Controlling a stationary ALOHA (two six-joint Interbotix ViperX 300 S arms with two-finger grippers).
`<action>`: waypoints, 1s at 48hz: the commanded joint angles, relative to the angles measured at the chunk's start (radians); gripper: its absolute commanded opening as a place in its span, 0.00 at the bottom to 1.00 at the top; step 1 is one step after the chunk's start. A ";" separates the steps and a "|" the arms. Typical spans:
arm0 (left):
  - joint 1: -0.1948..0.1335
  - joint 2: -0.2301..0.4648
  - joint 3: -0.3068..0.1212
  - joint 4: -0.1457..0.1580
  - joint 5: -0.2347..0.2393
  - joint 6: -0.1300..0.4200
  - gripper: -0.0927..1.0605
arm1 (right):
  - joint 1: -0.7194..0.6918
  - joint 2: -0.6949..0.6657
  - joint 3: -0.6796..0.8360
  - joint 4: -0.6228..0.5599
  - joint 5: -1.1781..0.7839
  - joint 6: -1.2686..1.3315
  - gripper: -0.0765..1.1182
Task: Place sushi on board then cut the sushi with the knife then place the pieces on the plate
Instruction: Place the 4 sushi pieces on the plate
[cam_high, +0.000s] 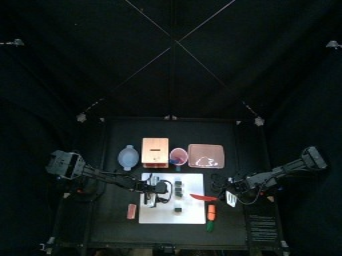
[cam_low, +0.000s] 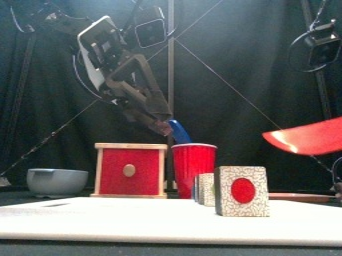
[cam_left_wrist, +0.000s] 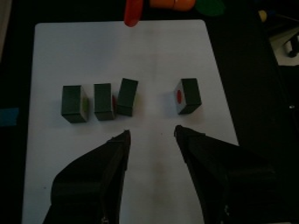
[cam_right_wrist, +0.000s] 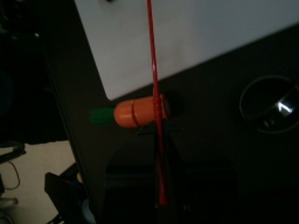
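Several dark green sushi pieces stand on the white board (cam_left_wrist: 117, 52): three close together (cam_left_wrist: 101, 99) and one apart (cam_left_wrist: 187, 96) with a red centre. In the front view the near piece (cam_low: 243, 190) shows its red centre, with the others (cam_low: 206, 188) behind it. My left gripper (cam_left_wrist: 152, 133) hovers open over the board's left part, short of the pieces. My right gripper (cam_right_wrist: 156, 156) is shut on the red knife (cam_right_wrist: 153, 79), seen edge-on; its blade (cam_low: 307, 135) hangs at the right above the board. The pink plate (cam_high: 205, 156) lies behind the board.
Along the back stand a blue-grey bowl (cam_high: 127, 157), a wooden box with a red drawer (cam_low: 131, 170), and a red cup (cam_low: 194, 170) holding a blue knife (cam_low: 178, 130). A toy carrot (cam_right_wrist: 140, 112) lies off the board's right edge (cam_high: 211, 213). Another small toy (cam_high: 132, 211) lies at the left.
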 joint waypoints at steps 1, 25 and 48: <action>0.018 -0.023 -0.011 0.006 -0.025 0.002 0.79 | -0.015 0.003 0.005 0.015 0.029 0.002 0.41; 0.055 -0.040 0.054 0.021 -0.245 -0.002 0.79 | -0.067 0.000 0.008 0.031 0.129 -0.002 0.67; 0.086 -0.106 0.199 0.005 -0.540 -0.002 0.79 | -0.138 0.147 -0.130 -0.405 -0.057 0.003 0.68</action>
